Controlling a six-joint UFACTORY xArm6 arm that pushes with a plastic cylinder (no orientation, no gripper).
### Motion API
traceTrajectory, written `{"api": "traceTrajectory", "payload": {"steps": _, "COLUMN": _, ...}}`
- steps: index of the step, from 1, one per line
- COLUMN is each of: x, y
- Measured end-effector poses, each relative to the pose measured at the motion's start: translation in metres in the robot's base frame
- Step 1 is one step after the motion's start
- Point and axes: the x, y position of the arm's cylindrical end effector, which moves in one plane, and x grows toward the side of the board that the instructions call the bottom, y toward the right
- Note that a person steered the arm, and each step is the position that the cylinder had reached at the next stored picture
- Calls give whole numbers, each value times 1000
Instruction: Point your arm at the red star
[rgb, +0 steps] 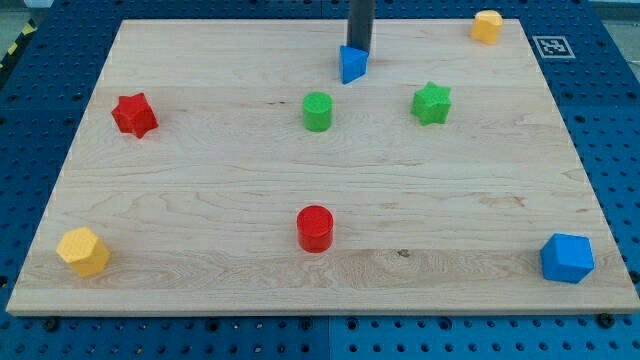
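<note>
The red star (134, 114) lies near the board's left edge, in the upper left of the view. My tip (359, 51) is at the view's top centre, right at the top of a blue triangular block (352, 64), touching or nearly touching it. The red star is far to the left of the tip and a little lower in the view.
A green cylinder (317, 111) and a green star (432, 103) lie below the tip. A red cylinder (314, 228) sits at bottom centre. Yellow blocks lie at bottom left (83, 251) and top right (487, 26). A blue block (567, 258) is at bottom right.
</note>
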Motion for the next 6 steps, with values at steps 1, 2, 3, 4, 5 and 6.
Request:
{"api": "traceTrajectory", "payload": {"steps": 1, "x": 2, "y": -15}}
{"api": "traceTrajectory", "payload": {"steps": 2, "x": -1, "y": -29}}
{"api": "traceTrajectory", "payload": {"steps": 3, "x": -3, "y": -91}}
{"api": "traceTrajectory", "payload": {"steps": 4, "x": -3, "y": -174}}
{"api": "traceTrajectory", "payload": {"steps": 5, "x": 13, "y": -259}}
{"api": "traceTrajectory", "payload": {"steps": 6, "x": 57, "y": -322}}
